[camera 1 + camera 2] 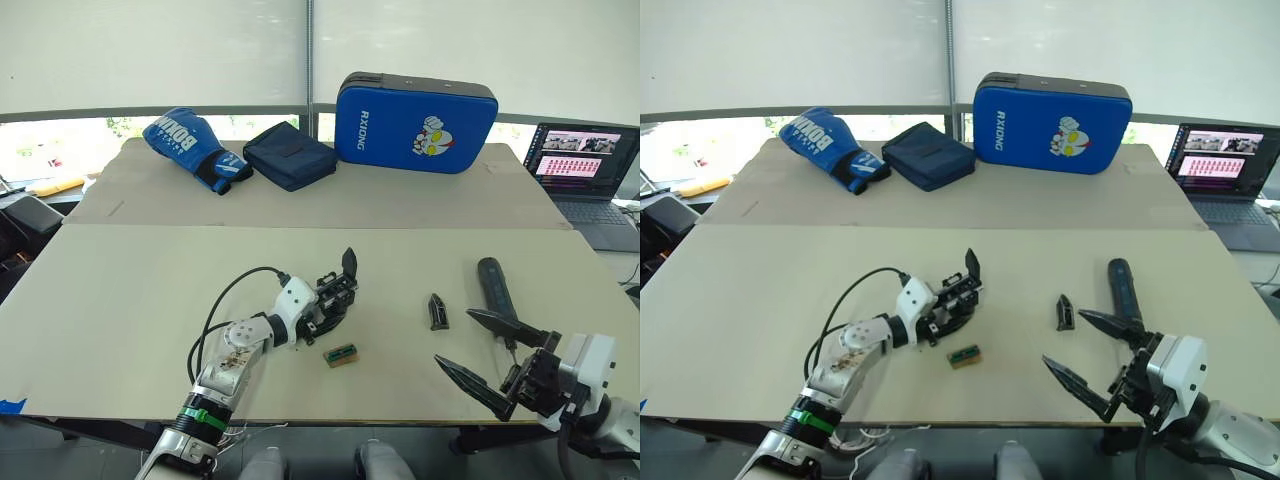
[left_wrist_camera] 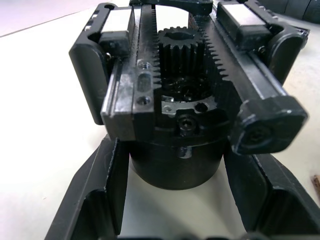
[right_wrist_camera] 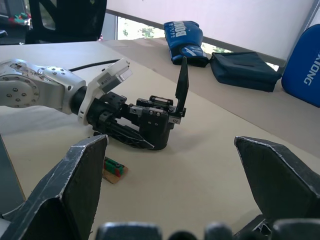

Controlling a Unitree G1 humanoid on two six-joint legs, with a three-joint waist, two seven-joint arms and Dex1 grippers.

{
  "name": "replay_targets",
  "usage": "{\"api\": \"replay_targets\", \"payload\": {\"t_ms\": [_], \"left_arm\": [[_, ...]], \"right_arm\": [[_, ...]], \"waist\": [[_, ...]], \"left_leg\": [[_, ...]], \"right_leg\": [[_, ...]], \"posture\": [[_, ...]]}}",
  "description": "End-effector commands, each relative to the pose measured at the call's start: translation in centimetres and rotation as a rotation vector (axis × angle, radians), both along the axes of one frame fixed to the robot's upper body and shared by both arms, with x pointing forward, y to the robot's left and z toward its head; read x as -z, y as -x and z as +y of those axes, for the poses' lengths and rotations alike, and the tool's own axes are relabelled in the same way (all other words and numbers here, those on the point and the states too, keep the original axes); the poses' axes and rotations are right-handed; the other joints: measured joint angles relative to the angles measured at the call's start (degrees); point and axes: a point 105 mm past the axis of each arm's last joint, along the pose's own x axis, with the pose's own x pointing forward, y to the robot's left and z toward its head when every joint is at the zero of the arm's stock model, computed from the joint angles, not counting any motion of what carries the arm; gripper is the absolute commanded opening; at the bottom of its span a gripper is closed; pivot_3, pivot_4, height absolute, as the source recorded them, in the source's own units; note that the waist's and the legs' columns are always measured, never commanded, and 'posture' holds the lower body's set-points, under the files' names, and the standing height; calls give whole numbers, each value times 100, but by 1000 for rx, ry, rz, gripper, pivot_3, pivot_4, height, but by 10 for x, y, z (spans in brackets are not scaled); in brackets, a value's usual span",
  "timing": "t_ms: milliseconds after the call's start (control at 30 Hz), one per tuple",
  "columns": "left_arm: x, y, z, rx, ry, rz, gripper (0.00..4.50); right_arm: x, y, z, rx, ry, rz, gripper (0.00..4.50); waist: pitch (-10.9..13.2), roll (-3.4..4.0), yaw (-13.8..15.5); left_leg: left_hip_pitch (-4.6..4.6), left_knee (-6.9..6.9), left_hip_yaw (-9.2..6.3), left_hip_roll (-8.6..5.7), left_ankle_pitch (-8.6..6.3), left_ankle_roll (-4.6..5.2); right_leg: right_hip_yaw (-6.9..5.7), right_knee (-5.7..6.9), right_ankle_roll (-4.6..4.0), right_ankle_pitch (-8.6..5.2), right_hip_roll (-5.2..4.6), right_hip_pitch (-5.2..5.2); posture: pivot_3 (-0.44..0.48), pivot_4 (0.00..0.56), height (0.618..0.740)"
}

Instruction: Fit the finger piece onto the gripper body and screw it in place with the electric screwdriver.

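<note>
Finger piece (image 1: 438, 311) loose on table (image 1: 130, 290), nearer right gripper (image 1: 492, 358), ahead and slightly inward.
Long axis runs roughly away from robot. Right jaws wide apart, empty; left gripper (image 1: 318, 309) clamped on gripper body (image 1: 335, 296); electric screwdriver (image 1: 495, 287) just beyond.

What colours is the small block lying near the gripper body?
Green on tan, the small block shows best in the right wrist view.

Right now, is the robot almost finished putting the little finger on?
Not yet. The left tool is shut on the gripper body. The finger piece and electric screwdriver lie untouched on the table, the open right tool near them. Fitting and screwing remain.
</note>
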Motion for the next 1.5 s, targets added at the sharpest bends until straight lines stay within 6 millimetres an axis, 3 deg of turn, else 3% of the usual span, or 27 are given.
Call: {"api": "replay_targets", "payload": {"t_ms": [33,133,167,333,533,1000,1100,1200,1333,1500], "left_arm": [[-12,-2,2,3,22,-41,2771],[-13,-4,6,-8,18,-46,4258],[-13,-4,10,-8,19,-42,4455],[-12,-4,28,45,20,8,4455],[-18,-3,32,228,18,47,4455],[-1,-18,1,423,-36,60,4455],[0,-17,-1,424,-35,41,3582],[-3,-19,1,400,-22,-2,2268],[-24,-28,0,248,75,-78,2268],[-33,-17,0,115,100,-58,2268]], "right_arm": [[-11,4,5,-16,13,-47,4500],[-11,4,5,-15,15,-45,4500],[-11,4,5,-14,15,-45,4500],[-10,5,5,-9,14,-42,4500],[-9,5,6,-8,9,-37,4500],[-6,5,7,-8,14,-26,4500],[-5,6,7,-5,17,-22,4500],[-4,6,7,-2,17,-20,4500],[-3,7,7,1,18,-15,4500],[0,8,7,3,15,-8,4500]], "waist": [[0,0,-1],[0,0,0],[0,0,0],[0,1,-1],[1,1,18],[2,-1,7],[2,-1,24],[2,-1,33],[2,-1,37],[3,1,31]], "left_leg": [[0,0,0,0,0,0],[0,0,0,0,0,0],[0,0,0,0,0,0],[1,0,0,0,0,0],[0,0,1,-1,0,0],[-6,0,0,-4,0,1],[-6,0,0,-5,0,1],[-6,0,-1,-6,0,1],[-6,0,-1,-4,0,1],[-16,0,-7,0,-1,1]], "right_leg": [[0,0,0,0,0,0],[0,0,1,-1,-1,0],[0,0,1,-1,0,0],[0,0,1,-1,0,0],[-1,-1,2,-2,-1,0],[-1,-7,4,-1,0,2],[-1,-7,6,-1,-2,2],[-1,-8,7,-1,-3,3],[-1,-9,8,-1,-4,3],[-1,-9,10,0,-4,-6]], "posture": [[0,150,740],[0,150,740],[0,150,740],[0,150,740],[0,150,740],[0,150,740],[0,150,740],[0,150,740],[0,150,740],[0,150,740]]}}
